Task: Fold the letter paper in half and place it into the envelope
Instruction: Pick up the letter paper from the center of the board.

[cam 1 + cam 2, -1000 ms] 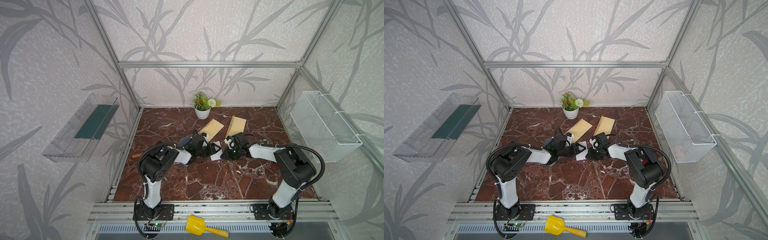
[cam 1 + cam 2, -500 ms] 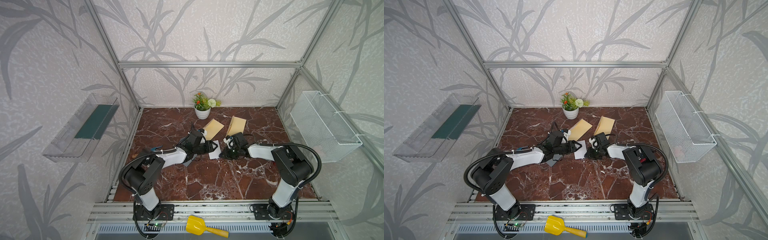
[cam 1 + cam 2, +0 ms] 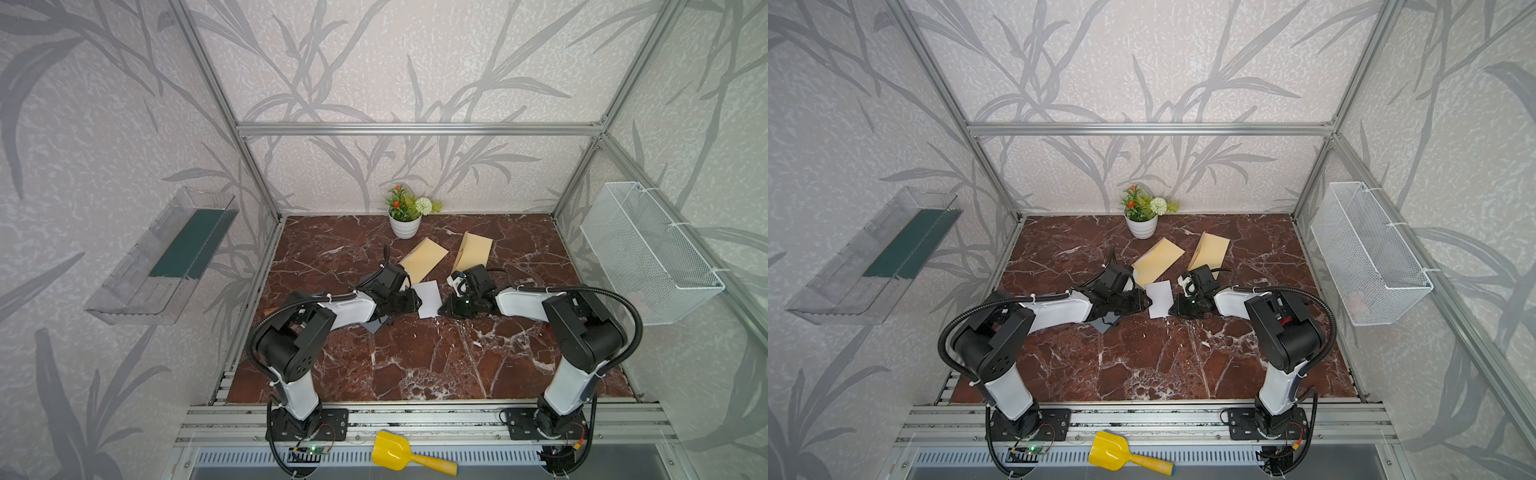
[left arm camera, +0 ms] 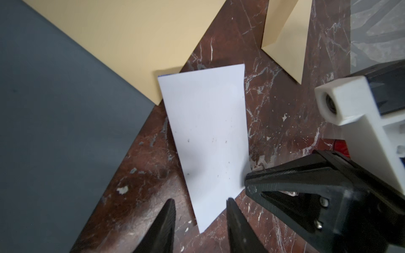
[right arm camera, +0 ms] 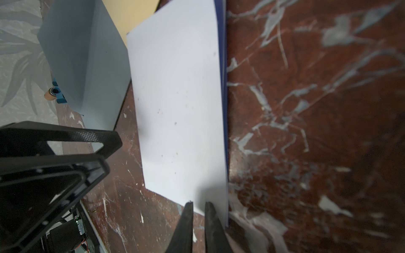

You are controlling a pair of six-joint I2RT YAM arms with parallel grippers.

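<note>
White letter paper sits between the parted left pincer, right pincer clamping its edge.

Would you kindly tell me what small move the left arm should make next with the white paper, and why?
Probably close the left gripper on the near corner of the folded white paper. Its fingers stand apart on either side of that corner, while the right gripper, fingers nearly together, rests at the paper's other side, seemingly steadying it on the red marble table.
</note>
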